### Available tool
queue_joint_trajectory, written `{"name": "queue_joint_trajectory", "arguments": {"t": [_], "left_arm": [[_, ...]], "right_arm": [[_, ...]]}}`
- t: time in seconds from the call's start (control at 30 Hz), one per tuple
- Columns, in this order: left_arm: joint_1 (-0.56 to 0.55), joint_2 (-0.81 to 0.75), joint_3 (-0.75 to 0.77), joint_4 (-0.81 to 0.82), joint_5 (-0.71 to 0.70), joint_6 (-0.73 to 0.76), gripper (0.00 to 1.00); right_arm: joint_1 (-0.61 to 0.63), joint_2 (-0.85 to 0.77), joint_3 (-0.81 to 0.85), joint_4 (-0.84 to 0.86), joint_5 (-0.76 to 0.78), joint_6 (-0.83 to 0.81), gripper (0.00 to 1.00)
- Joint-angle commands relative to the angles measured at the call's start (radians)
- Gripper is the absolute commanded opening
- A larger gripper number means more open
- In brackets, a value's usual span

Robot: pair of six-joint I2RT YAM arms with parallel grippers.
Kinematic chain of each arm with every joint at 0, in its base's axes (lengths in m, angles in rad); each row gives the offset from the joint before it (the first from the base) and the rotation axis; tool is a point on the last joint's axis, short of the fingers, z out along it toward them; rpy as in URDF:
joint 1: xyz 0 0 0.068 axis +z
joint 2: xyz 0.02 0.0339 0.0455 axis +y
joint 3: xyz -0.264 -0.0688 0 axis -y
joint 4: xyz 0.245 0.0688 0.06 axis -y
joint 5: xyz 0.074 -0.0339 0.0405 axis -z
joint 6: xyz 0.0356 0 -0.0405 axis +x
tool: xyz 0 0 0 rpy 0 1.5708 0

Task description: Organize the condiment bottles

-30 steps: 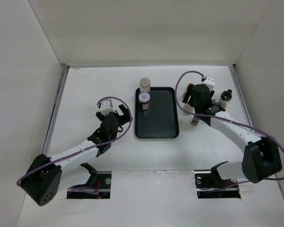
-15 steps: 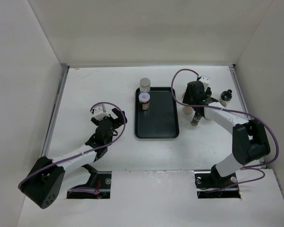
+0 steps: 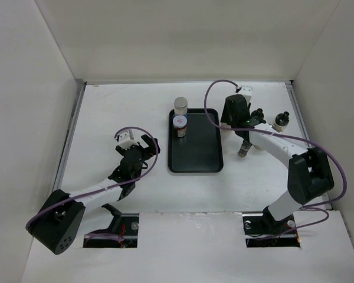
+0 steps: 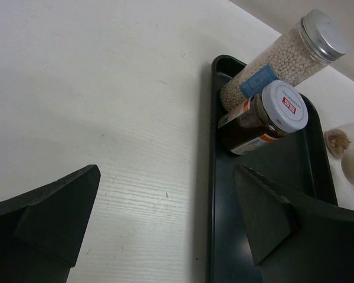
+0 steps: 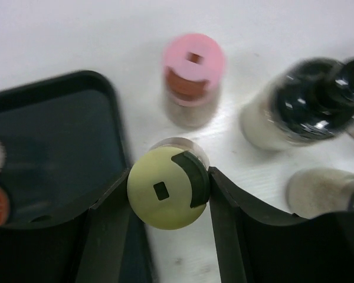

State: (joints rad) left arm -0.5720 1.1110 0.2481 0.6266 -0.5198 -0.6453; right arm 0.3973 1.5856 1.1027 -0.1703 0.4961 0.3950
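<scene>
Currently right end effector is closed onto the yellow-capped bottle, fingers touching both sides, held above the counter just right of the tray. Pink-capped bottle and black-capped bottle stand right of the tray. Left end effector spread wide, empty, left of the tray. Silver-capped bottle and white-capped jar sit at the tray's far-left corner.

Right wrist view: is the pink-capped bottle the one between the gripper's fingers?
No, the right gripper has its fingers against both sides of the yellow-capped bottle; the pink-capped bottle stands apart.
</scene>
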Motion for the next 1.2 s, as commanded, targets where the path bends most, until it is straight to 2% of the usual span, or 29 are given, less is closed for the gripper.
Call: {"name": "queue_joint_trajectory", "arguments": {"t": [0.0, 0.27, 0.5, 0.77, 0.93, 1.17], "left_arm": [[-0.002, 0.007, 0.003, 0.085, 0.032, -0.013, 1.0], [-0.002, 0.006, 0.0, 0.087, 0.033, -0.013, 1.0], [-0.005, 0.003, -0.001, 0.087, 0.032, -0.013, 1.0], [-0.007, 0.007, 0.0, 0.087, 0.035, -0.013, 1.0], [-0.004, 0.009, 0.002, 0.087, 0.043, -0.013, 1.0], [-0.004, 0.007, 0.0, 0.087, 0.043, -0.013, 1.0]], "right_arm": [[0.068, -0.035, 0.108, 0.094, -0.022, -0.022, 0.45], [0.154, 0.19, 0.296, 0.173, -0.129, 0.002, 0.47], [0.157, 0.329, 0.424, 0.189, -0.137, -0.005, 0.48], [0.157, 0.39, 0.434, 0.187, -0.149, 0.007, 0.53], [0.157, 0.415, 0.439, 0.173, -0.146, 0.016, 0.64], [0.157, 0.39, 0.416, 0.164, -0.145, 0.025, 0.69]]}}
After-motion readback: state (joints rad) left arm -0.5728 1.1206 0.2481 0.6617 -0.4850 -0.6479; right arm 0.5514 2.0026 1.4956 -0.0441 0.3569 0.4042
